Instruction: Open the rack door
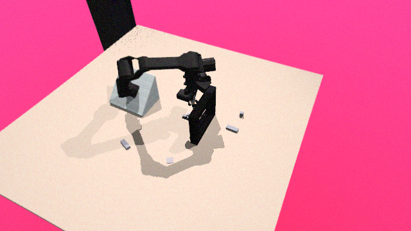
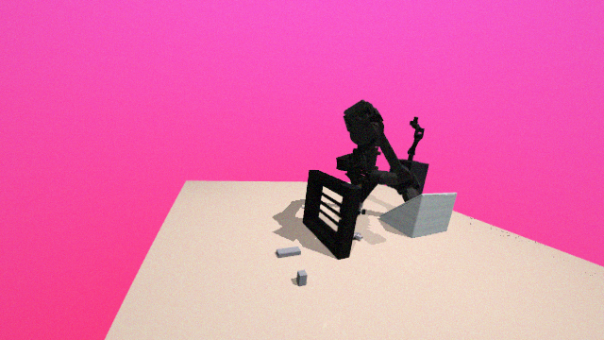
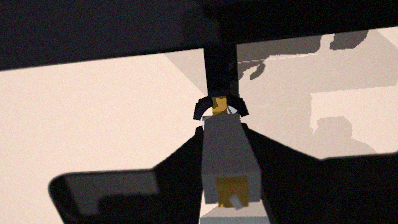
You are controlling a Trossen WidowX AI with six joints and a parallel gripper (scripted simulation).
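The black rack [image 1: 193, 133] [image 2: 348, 227] stands upright on the table, with a slatted opening. Its door looks closed, in line with the frame; the two are hard to tell apart. The handle [image 3: 230, 150] stands upright on the rack's arm side, grey with a yellow patch, on a black mount [image 3: 222, 75]. My gripper [image 1: 193, 101] [image 2: 362, 200] [image 3: 223, 136] points down beside the rack, shut on the handle, with a black finger against each side. In the top and exterior views the fingers and the rack mostly hide the handle.
A pale grey wedge [image 1: 151, 94] [image 2: 434, 214] stands by the arm's base. Small grey blocks lie beyond the rack [image 1: 232, 128] [image 1: 241, 114] [image 2: 288, 252] [image 2: 302, 278], and others on its arm side [image 1: 125, 144] [image 1: 169, 160]. A dark panel [image 1: 115, 25] rises behind the table's far corner.
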